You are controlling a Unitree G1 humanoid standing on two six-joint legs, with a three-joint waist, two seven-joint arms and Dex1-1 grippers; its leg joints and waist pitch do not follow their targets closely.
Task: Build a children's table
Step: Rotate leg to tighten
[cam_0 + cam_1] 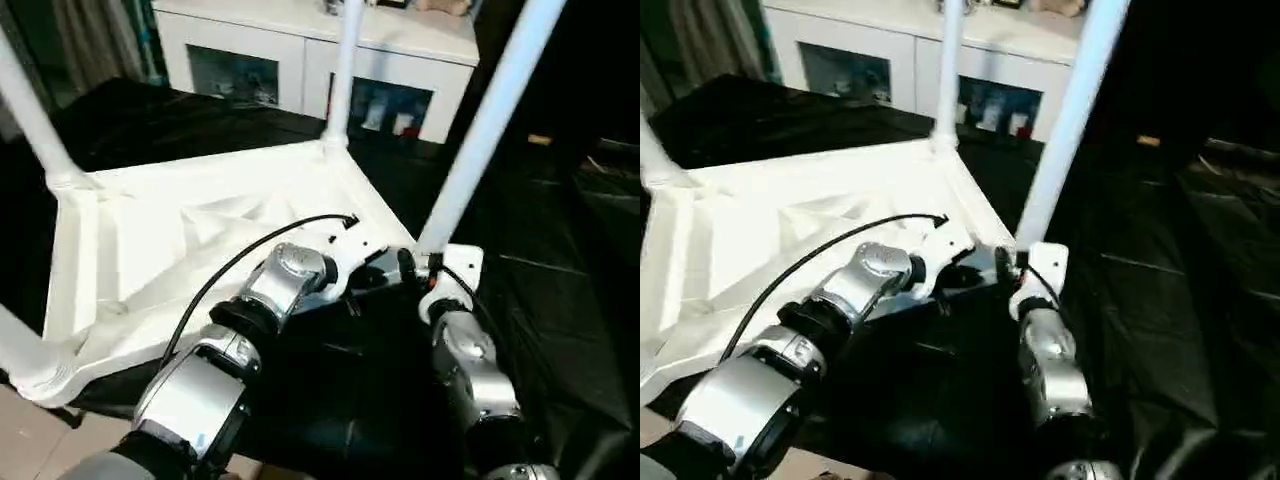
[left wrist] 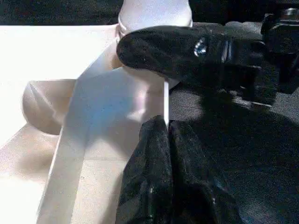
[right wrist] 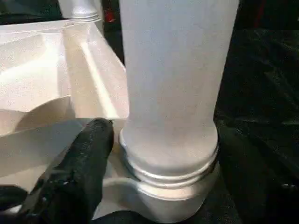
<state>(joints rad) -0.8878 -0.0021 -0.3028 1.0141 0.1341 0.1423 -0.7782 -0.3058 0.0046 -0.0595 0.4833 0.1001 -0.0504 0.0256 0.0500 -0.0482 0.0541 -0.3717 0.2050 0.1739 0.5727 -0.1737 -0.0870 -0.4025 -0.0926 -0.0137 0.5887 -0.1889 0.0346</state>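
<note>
Left eye view: one tabletop [image 1: 150, 250], four legs [image 1: 485, 130].

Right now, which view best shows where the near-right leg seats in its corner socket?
Right wrist view: the leg fills the frame down to its ringed base in the socket. Both eye views show much of the leg but the robot's wrists hide the joint. Left wrist view catches just the leg's base.

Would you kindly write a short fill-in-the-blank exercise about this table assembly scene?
1. The tabletop lies with its ribbed underside facing ____.
2. The left gripper is ____ on the tabletop's thin edge.
3. The nearest leg stands in a round corner ____.
4. The floor covering is ____ in colour.

Missing words: up; shut; socket; black
</note>
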